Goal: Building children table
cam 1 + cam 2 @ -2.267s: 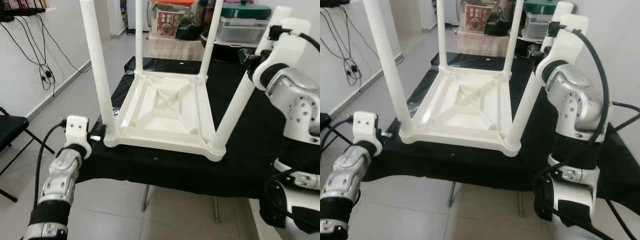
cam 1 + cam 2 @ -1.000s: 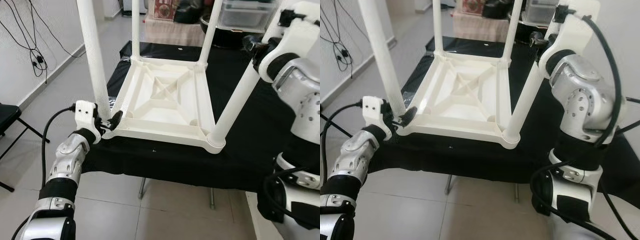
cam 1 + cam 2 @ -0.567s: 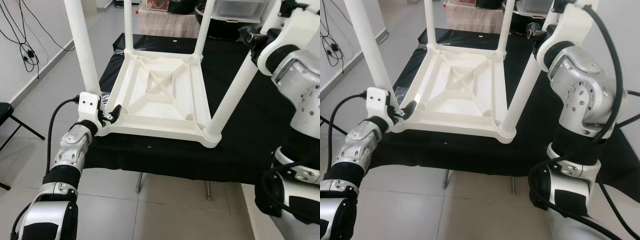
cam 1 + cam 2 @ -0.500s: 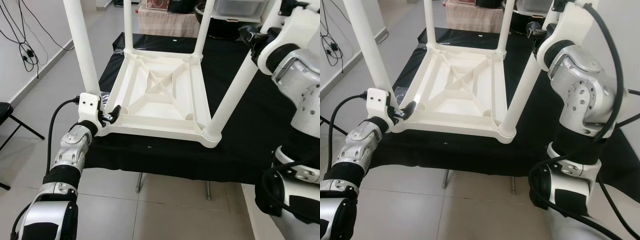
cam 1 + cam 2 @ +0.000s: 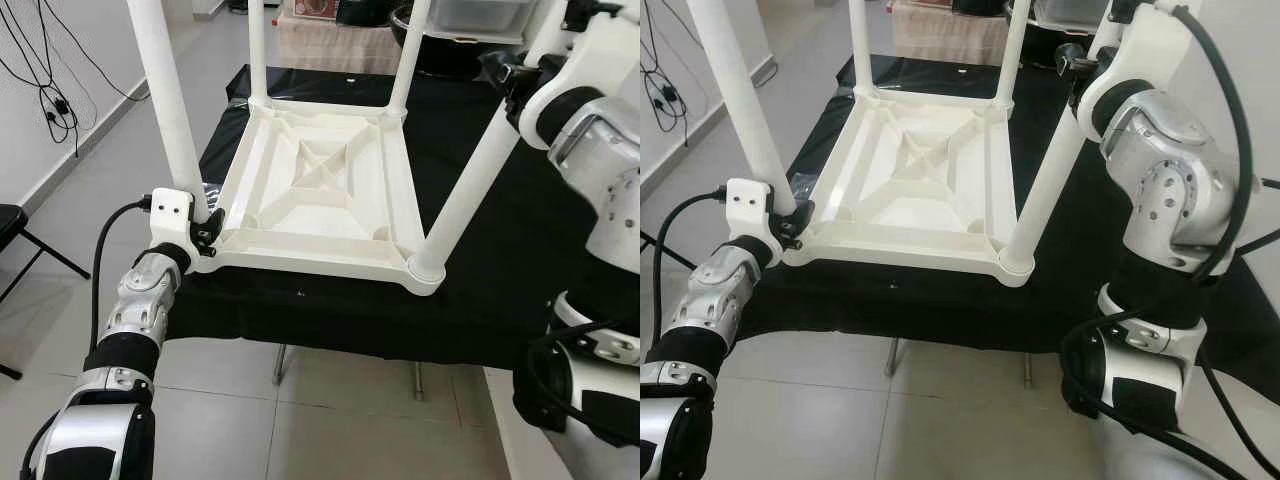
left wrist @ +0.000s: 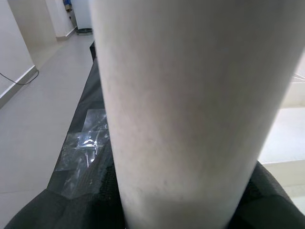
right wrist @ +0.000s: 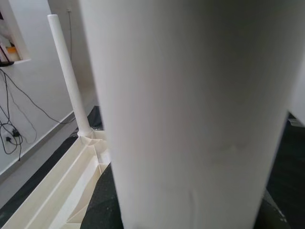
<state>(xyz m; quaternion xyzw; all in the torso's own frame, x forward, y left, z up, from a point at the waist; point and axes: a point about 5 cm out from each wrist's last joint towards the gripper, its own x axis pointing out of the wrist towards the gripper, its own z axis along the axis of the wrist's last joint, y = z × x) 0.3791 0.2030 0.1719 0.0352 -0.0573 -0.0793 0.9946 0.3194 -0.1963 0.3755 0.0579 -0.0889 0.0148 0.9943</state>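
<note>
white kids table sits upside down on a black-covered bench, four legs up. left gripper is clamped round the base of the near-left leg, right at the corner socket; left wrist view has that leg pressed between the pads. right gripper grips the near-right leg high up, leg leaning toward the right arm. clear plastic bag lies on the cloth beside the left leg.
</note>
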